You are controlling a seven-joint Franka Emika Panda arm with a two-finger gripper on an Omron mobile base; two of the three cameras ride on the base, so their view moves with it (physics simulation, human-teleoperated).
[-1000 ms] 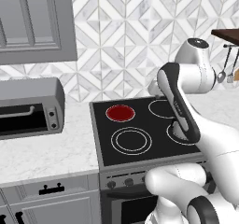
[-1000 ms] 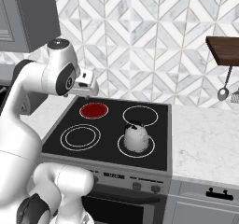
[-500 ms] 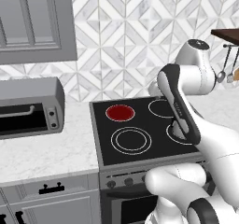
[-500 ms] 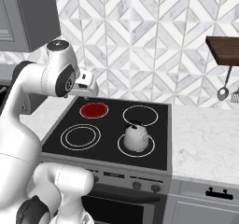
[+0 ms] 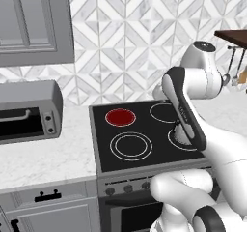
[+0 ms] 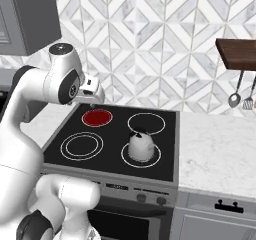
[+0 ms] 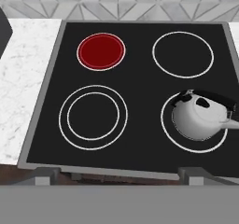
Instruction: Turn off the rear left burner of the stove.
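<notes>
The stove (image 5: 99, 144) is a grey steel range with a black glass top. Its rear left burner (image 5: 120, 117) (image 6: 97, 117) (image 7: 101, 51) glows as a solid red disc. A row of small dark knobs (image 6: 150, 198) (image 5: 128, 188) runs along the front panel. My gripper (image 7: 120, 174) hangs above the cooktop and looks down on it, its fingertips (image 7: 46, 173) wide apart and holding nothing. In the right base view the gripper (image 6: 95, 95) only seems close to the red burner; it is high above the stove and well in front of that burner.
A grey kettle (image 6: 140, 145) (image 7: 200, 118) sits on the front right zone. A toaster oven (image 5: 29, 110) stands on the counter left of the stove. A wooden shelf (image 6: 237, 54) with hanging utensils (image 6: 235, 99) is on the wall at right.
</notes>
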